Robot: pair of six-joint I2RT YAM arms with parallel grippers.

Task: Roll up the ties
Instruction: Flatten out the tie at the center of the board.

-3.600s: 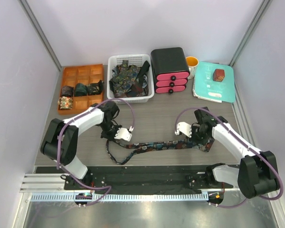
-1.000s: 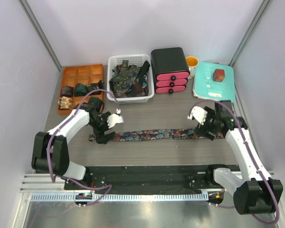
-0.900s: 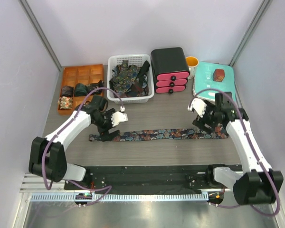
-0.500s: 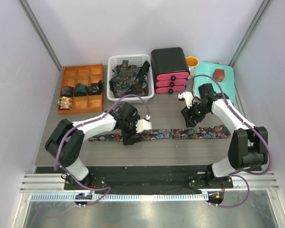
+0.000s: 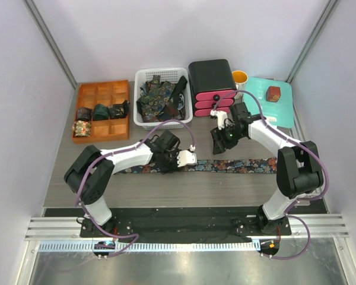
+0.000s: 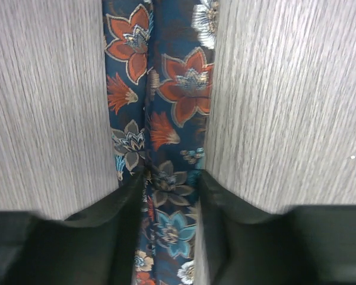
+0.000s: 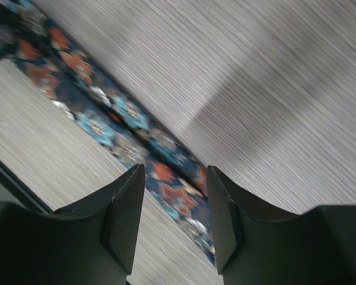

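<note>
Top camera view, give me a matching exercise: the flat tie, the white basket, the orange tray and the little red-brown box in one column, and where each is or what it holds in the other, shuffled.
1. flat tie
2. white basket
3. orange tray
4. small red-brown box

A. holds rolled ties in its compartments
B. sits on the teal folder
C. stretched out on the table
D. holds loose ties

Pairs: 1-C, 2-D, 3-A, 4-B.
</note>
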